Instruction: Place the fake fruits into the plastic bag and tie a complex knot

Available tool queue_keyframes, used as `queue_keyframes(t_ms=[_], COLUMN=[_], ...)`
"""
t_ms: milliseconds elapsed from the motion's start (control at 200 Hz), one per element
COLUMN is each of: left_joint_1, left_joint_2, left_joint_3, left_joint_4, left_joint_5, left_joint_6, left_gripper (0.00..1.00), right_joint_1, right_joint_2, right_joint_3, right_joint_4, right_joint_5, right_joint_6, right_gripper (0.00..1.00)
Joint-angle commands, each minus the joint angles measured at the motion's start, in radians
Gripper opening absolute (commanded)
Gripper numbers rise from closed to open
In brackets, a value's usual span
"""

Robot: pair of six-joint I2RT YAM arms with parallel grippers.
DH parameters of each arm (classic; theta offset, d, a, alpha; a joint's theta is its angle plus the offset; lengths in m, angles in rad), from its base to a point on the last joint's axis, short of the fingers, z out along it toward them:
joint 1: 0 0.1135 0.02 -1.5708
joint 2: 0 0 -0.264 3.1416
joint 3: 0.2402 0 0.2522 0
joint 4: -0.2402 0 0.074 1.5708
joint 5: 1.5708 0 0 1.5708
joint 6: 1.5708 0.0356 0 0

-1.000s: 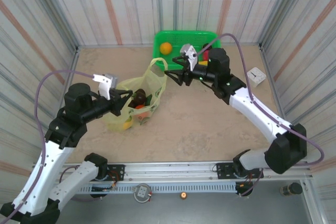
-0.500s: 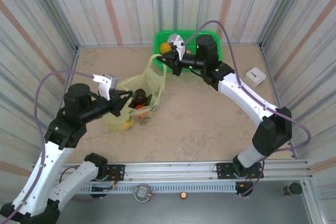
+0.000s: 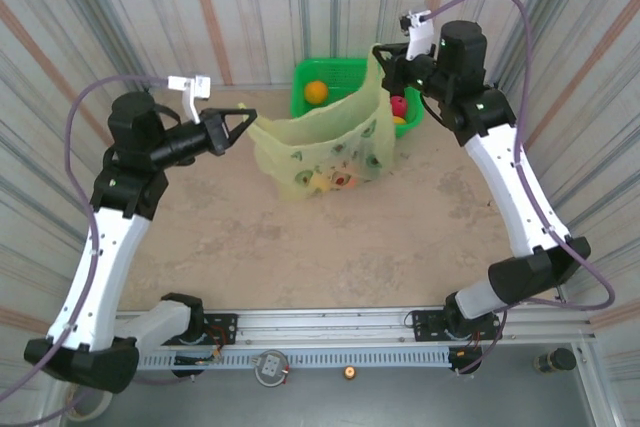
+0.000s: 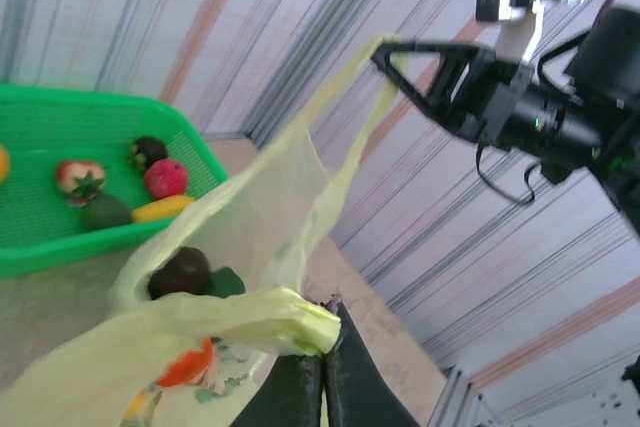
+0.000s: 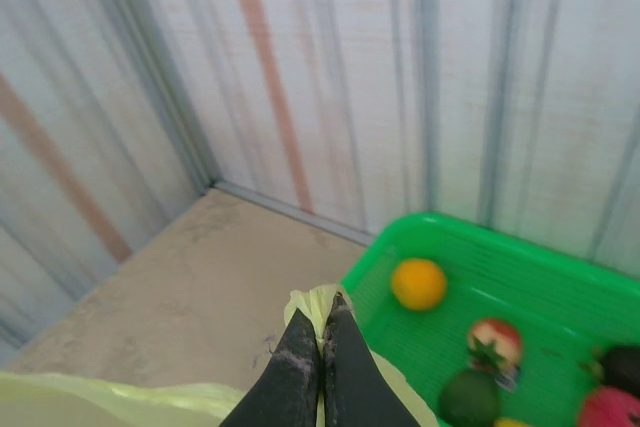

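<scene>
- The bag (image 3: 325, 147) is thin, see-through yellow-green film with small dark green prints on its side.
- It hangs stretched between the two hands near the middle of the tabletop's (image 3: 400, 237) far edge, just in front of the green basket (image 3: 335, 72).
- Left hand (image 3: 248, 119): fingers pressed together on the left handle (image 4: 285, 312), which is bunched into a thick pale wad at the fingertips. This hand is on the bag's left, towards the left edge.
- Right hand (image 3: 383, 55): narrow, pinching the right handle (image 5: 315, 302). It sits higher, over the basket's right part, so that side of the bag rises in a tall peak.
- Between the two grips the bag's mouth sags in a long open curve.
- Several fruits (image 3: 335, 179) sit low in the bag, showing through the film as orange, yellow and red lumps.
- In the left wrist view a dark brown fruit (image 4: 180, 269) lies just inside the mouth.
- The basket stands against the far edge. It holds an orange fruit (image 3: 316, 91), apart from the others, plus red, pink, dark green, yellow and dark ones clustered together.
- I cannot tell whether the bag's bottom touches the tabletop.
</scene>
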Motion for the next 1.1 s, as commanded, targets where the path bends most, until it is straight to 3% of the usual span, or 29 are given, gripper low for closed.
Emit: queue_keyframes(t_ms=[0, 230, 361, 731, 1097], left_joint_1=[-0.003, -0.125, -0.134, -0.156, -0.213], left_joint_2=[0.090, 0.175, 0.162, 0.105, 0.085], left_joint_3=[0.056, 0.025, -0.038, 0.064, 0.042], left_joint_4=[0.181, 0.206, 0.249, 0.164, 0.122], left_joint_5=[0.107, 0.094, 0.071, 0.023, -0.025], left_joint_6=[-0.129, -0.108, -0.138, -0.133, -0.096], left_gripper=[0.00, 0.00, 0.00, 0.00, 0.00], right_joint_1=[-0.030, -0.052, -0.061, -0.075, -0.075], right_joint_2=[-0.085, -0.217, -0.244, -0.240, -0.245], right_joint_3=[-0.056, -0.221, -0.284, -0.149, -0.180], right_joint_4=[-0.070, -0.069, -0.064, -0.151, -0.145], right_joint_5=[0.156, 0.228, 0.215, 0.218, 0.217], right_joint_6=[0.056, 0.098, 0.128, 0.142, 0.142], right_gripper=[0.00, 0.00, 0.00, 0.00, 0.00])
